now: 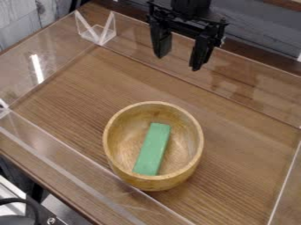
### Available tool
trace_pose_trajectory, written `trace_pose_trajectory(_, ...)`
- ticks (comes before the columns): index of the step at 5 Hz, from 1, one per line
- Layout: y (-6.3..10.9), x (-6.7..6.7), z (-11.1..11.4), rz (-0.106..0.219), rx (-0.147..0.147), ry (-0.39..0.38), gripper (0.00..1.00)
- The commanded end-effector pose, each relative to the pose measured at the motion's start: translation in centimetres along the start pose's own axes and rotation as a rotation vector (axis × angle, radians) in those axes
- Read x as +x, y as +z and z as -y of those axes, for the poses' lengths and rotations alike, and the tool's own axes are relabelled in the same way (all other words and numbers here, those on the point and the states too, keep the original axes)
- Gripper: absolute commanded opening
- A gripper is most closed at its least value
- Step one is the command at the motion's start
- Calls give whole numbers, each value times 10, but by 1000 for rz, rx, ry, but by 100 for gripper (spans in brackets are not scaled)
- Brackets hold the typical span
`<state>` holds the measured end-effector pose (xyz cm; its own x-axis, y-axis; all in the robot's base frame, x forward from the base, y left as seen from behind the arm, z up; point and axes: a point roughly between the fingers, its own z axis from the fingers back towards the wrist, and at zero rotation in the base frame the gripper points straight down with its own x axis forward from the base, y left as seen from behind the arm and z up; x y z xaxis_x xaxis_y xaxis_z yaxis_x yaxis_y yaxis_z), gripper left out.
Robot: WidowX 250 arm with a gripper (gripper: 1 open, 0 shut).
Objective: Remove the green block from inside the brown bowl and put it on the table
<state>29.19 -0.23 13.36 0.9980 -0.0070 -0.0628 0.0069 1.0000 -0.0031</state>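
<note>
The brown bowl (153, 145) sits on the table (83, 97) in the lower middle of the camera view. Inside it the green block (153, 148) lies flat along the bottom, its long side running near to far. My gripper (180, 51) hangs at the top of the view, well beyond the bowl and above the table. It points down with its black fingers (157, 44) spread apart and nothing between them.
Clear acrylic walls (47, 61) run round the table's edges, with a folded clear piece (97, 28) at the far left corner. Bare wood lies to the left, right and far side of the bowl.
</note>
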Motion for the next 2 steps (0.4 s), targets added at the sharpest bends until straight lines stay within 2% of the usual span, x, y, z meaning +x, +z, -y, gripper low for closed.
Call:
trace_pose_trajectory(1, -16, -26, 1, -38, 5, 7, 100)
trace_pose_trajectory(2, -37, -67, 7, -73, 12, 4, 100)
